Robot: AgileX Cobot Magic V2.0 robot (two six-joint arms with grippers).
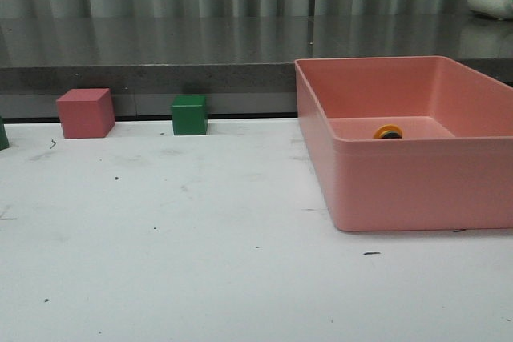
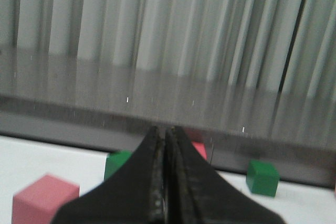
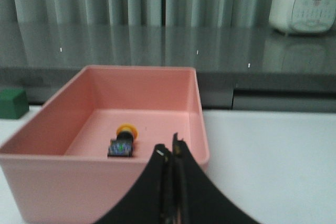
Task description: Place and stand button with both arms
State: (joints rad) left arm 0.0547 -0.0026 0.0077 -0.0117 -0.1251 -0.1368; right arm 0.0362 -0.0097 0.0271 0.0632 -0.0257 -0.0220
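Both grippers have their black fingers pressed together with nothing between them: the left gripper [image 2: 166, 182] faces the back ledge, the right gripper [image 3: 173, 182] hangs near the pink bin [image 1: 385, 190]. Inside that bin the button [image 3: 123, 141] lies on its side on the floor, yellow cap toward the far wall. A pink cube [image 1: 85, 113] and a green cube [image 1: 189, 114] sit apart on the white table [image 1: 176, 262].

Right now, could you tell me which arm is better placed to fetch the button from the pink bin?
The right. Its shut gripper hovers at the pink bin, with the button lying on its side inside. The left gripper, also shut, faces only the cubes.
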